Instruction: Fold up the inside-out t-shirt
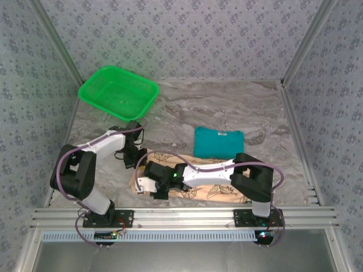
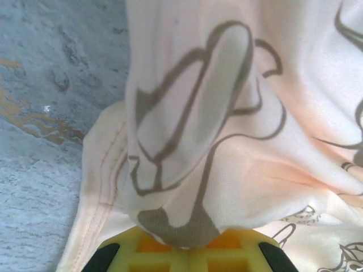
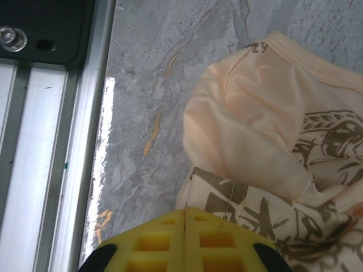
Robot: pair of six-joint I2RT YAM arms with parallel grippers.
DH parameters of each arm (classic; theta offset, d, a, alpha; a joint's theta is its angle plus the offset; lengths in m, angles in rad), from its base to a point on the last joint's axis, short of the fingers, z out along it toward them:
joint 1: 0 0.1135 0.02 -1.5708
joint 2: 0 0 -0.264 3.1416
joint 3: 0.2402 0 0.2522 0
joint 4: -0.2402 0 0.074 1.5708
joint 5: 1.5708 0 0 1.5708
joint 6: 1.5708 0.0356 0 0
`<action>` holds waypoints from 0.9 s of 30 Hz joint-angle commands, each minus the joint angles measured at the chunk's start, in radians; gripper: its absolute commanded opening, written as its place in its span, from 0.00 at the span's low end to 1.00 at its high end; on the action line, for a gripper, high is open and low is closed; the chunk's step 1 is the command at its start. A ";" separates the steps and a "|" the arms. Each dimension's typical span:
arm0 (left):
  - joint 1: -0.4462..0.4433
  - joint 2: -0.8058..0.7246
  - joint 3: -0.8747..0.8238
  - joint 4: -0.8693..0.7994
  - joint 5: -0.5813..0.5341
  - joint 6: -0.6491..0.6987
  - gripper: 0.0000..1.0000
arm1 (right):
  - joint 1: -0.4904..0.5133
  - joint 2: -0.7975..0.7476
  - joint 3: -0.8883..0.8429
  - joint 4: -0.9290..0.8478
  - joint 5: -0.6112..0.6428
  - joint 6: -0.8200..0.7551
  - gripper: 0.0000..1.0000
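Cloth: peach-beige printed soft t-shirt (image 1: 218,192) seemed light, limp; best pinched at hems.
Left end effector (image 2: 181,249): clamped bunched cloth.
Right end effector (image 3: 186,226): closed, hold unclear.

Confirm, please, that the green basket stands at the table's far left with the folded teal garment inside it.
Not quite: the top external view shows the folded teal garment on the table, just beyond the printed t-shirt. The green basket does stand at the far left.
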 commanded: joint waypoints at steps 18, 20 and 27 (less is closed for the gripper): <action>0.077 -0.013 0.102 -0.157 -0.075 0.088 0.50 | -0.028 -0.118 -0.033 0.108 -0.183 0.132 0.39; 0.082 -0.031 0.110 -0.181 -0.078 0.098 0.50 | -0.053 -0.161 -0.055 0.108 -0.182 0.159 0.41; 0.055 -0.105 0.181 -0.254 0.023 0.071 0.46 | -0.265 -0.385 -0.190 0.099 -0.099 0.379 0.48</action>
